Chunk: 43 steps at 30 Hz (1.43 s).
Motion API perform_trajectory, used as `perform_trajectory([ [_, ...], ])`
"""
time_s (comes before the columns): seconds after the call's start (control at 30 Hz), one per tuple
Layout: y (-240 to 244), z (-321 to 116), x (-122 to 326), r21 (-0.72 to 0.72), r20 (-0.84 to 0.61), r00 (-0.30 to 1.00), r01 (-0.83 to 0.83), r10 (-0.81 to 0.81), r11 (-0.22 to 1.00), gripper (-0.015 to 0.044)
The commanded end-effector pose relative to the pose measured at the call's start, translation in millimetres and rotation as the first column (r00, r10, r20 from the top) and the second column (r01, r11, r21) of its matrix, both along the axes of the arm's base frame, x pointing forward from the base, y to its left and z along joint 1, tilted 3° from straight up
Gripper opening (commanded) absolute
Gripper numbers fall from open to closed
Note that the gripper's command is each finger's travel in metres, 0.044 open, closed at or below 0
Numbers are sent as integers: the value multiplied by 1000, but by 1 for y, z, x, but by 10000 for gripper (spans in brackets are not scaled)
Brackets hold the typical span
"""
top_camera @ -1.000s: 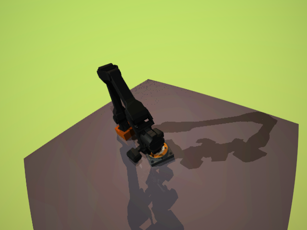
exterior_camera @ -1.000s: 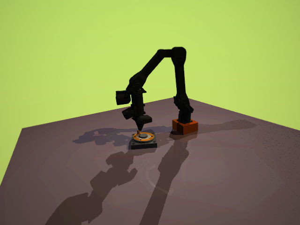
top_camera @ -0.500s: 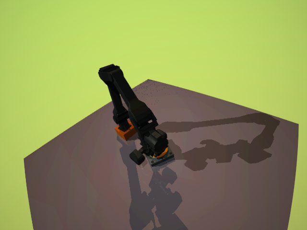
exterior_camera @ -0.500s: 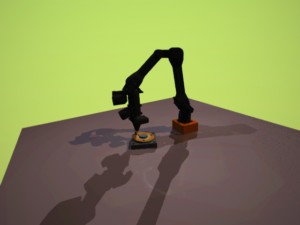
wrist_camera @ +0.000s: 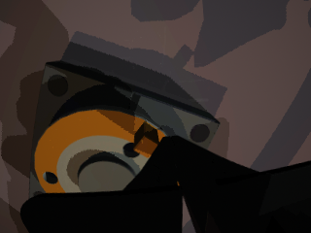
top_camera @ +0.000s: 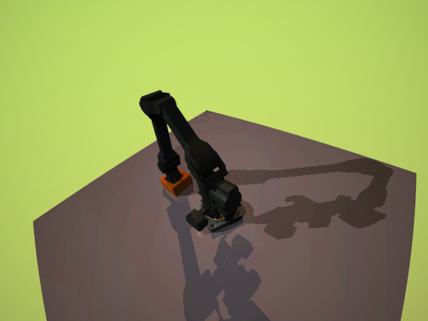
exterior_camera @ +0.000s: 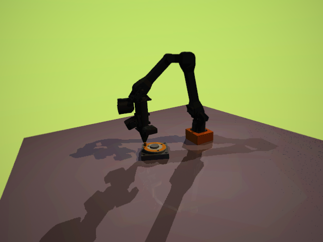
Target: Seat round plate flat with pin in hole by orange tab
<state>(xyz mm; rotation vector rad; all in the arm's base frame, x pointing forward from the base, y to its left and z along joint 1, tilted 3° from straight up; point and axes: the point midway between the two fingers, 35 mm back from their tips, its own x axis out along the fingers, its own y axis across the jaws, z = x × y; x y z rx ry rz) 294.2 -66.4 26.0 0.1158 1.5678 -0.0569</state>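
The round plate, an orange ring (exterior_camera: pixel 162 148) (wrist_camera: pixel 58 131) with a pale inner ring, sits around the grey post (exterior_camera: pixel 154 145) (wrist_camera: pixel 104 177) over the dark square base (exterior_camera: pixel 155 157) (wrist_camera: pixel 41 107). Its raised orange tab (exterior_camera: pixel 145 146) (wrist_camera: pixel 147 139) is at the plate's edge, with a dark hole (wrist_camera: pixel 130 149) just inward of it. My gripper (exterior_camera: pixel 144 142) (wrist_camera: pixel 170 144) is shut and empty, its tips right beside the tab; contact is unclear. In the top view the arm mostly covers the plate. The pin is not visible, and whether the plate lies fully flat is unclear.
The arm's orange mounting block (top_camera: pixel 176 184) (exterior_camera: pixel 199 136) stands on the table, apart from the base. The base has dark corner holes (wrist_camera: pixel 57 85) (wrist_camera: pixel 199 132) and a short dark mark (wrist_camera: pixel 135 100) outside the plate's edge. Arm shadows cross the table and part of the plate.
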Motion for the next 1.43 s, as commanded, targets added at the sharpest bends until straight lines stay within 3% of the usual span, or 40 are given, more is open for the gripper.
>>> perform_trajectory([
  [0.0, 4, -2, 4, 5, -9, 1000, -1, 1, 1000, 0],
  [0.47, 11, -3, 12, 5, -8, 1000, -1, 1, 1000, 0],
  [0.77, 8, 40, 8, 5, -8, 1000, -1, 1, 1000, 0],
  [1.4, 8, 34, 8, 2, -14, 1000, 1, -1, 1000, 0],
])
